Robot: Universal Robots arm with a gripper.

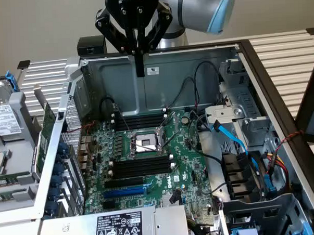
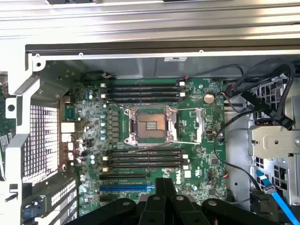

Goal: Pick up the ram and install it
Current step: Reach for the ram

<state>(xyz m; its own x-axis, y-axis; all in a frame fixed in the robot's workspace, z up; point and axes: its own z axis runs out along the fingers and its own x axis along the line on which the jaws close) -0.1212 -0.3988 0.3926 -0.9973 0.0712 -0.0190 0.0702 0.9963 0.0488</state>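
Clenched, empty gripper (image 1: 140,71) hangs above the computer case (image 1: 196,61); the ram (image 1: 45,137), at its 12 o'clock, runs roughly 3-to-9.

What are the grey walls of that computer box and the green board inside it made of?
Case wall: looks like bare sheet steel or aluminium, dull grey, with folded edges and a punched grille. Green board: probably fibreglass laminate under a glossy green coating, going by its fine traces and soldered parts.
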